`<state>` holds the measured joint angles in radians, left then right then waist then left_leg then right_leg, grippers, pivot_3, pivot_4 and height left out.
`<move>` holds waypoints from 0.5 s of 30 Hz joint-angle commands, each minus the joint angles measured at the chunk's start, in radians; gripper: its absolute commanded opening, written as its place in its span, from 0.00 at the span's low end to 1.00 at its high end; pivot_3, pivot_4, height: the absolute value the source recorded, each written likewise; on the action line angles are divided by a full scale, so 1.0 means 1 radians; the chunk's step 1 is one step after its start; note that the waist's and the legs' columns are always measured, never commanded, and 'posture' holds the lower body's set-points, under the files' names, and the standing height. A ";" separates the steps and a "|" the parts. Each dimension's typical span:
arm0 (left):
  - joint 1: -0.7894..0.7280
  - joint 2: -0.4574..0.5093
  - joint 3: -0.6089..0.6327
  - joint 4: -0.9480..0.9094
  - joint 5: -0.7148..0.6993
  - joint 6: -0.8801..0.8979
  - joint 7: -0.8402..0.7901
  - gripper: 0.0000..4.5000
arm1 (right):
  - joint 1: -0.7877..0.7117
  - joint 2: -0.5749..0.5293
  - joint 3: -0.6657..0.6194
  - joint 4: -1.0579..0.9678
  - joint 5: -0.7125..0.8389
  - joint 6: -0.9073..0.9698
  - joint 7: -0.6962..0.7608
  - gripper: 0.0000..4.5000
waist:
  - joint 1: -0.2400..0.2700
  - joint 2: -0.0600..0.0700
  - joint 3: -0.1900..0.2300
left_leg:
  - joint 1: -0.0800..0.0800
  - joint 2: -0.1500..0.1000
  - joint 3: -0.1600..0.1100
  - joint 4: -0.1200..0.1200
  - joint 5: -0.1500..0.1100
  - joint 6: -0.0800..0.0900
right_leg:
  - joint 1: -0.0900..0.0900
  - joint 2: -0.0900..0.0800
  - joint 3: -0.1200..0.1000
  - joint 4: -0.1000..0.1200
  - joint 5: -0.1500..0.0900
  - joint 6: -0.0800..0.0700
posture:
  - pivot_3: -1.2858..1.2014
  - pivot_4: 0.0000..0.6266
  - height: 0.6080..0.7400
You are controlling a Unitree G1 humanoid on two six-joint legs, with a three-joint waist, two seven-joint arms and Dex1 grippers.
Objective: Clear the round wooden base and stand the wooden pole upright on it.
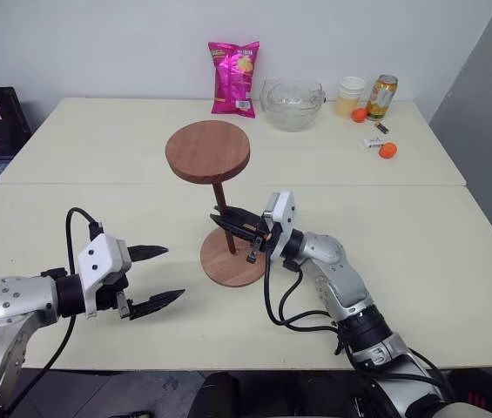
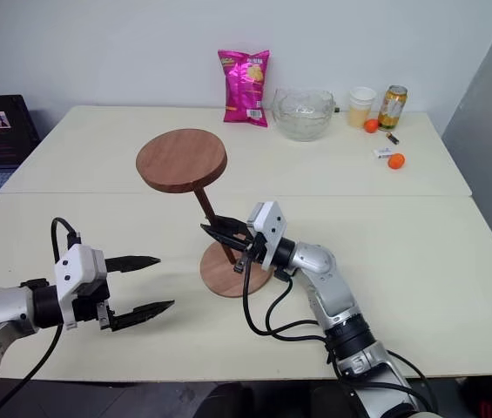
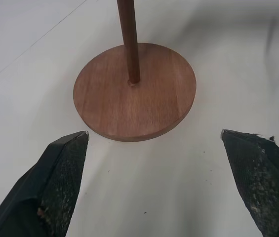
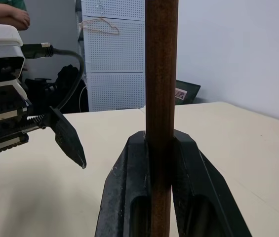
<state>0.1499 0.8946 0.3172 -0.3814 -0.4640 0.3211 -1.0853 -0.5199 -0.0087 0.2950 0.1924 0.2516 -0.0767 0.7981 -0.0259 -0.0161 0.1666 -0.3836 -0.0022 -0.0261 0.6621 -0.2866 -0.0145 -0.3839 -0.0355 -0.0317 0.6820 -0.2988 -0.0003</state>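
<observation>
Two pale tables [image 1: 97,148] stood pushed together, their seam running across the middle of the head views. On the nearer one lay the single round wooden base [image 1: 232,259], flat on the tabletop. The one wooden pole [image 1: 219,193] rose from the centre of that base, leaning slightly, with its fixed disc at the top end, so that two wooden discs could be counted in all, one low and one high.

Two grippers were at work. The right gripper [image 1: 231,225] reached in from the right with its two black fingers [image 4: 129,197] pressed shut around the middle of the pole, well above the base; the right wrist view showed the rod pinched between them. The left gripper [image 1: 154,277] hovered to the left of the base, near it but apart, its two fingers [image 3: 60,177] spread wide and holding nothing, the base lying between their tips in the left wrist view.

Along the far edge of the back table stood one pink snack bag [image 1: 235,78], one clear glass bowl [image 1: 293,104], one pale cup [image 1: 350,94] and one can [image 1: 382,96]. Two small orange balls [image 1: 388,150] lay near the can, one beside the cup, the other farther forward, with a small white item [image 1: 373,142] between them.
</observation>
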 commanded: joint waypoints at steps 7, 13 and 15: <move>-0.005 -0.006 -0.007 0.022 0.006 -0.049 -0.007 1.00 | -0.006 0.013 -0.010 0.033 -0.025 -0.059 -0.004 0.05 | 0.000 0.000 0.000 | 0.000 0.000 0.000 0.000 0.000 0.000 | 0.000 0.000 0.000 0.000 0.000 0.000 | 0.52 0.24 1.00; -0.002 -0.004 -0.009 0.019 0.004 -0.049 -0.005 1.00 | 0.005 0.016 -0.002 0.043 -0.036 -0.065 -0.001 0.05 | 0.000 0.000 0.000 | 0.000 0.000 0.000 0.000 0.000 0.000 | 0.000 0.000 0.000 0.000 0.000 0.000 | 0.52 0.24 1.00; -0.002 -0.004 -0.008 0.019 0.002 -0.048 -0.005 1.00 | 0.008 0.017 -0.001 0.046 -0.039 -0.066 -0.004 0.05 | 0.000 0.000 0.000 | 0.000 0.000 0.000 0.000 0.000 0.000 | 0.000 0.000 0.000 0.000 0.000 0.000 | 0.52 0.24 1.00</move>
<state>0.1498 0.8909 0.3002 -0.3509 -0.4578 0.2913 -1.0851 -0.5191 -0.0010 0.2955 0.2435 0.2146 -0.1223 0.7943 -0.0262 -0.0162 0.1666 -0.3835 -0.0022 -0.0260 0.6621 -0.2866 -0.0145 -0.3839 -0.0354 -0.0317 0.6821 -0.2988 -0.0004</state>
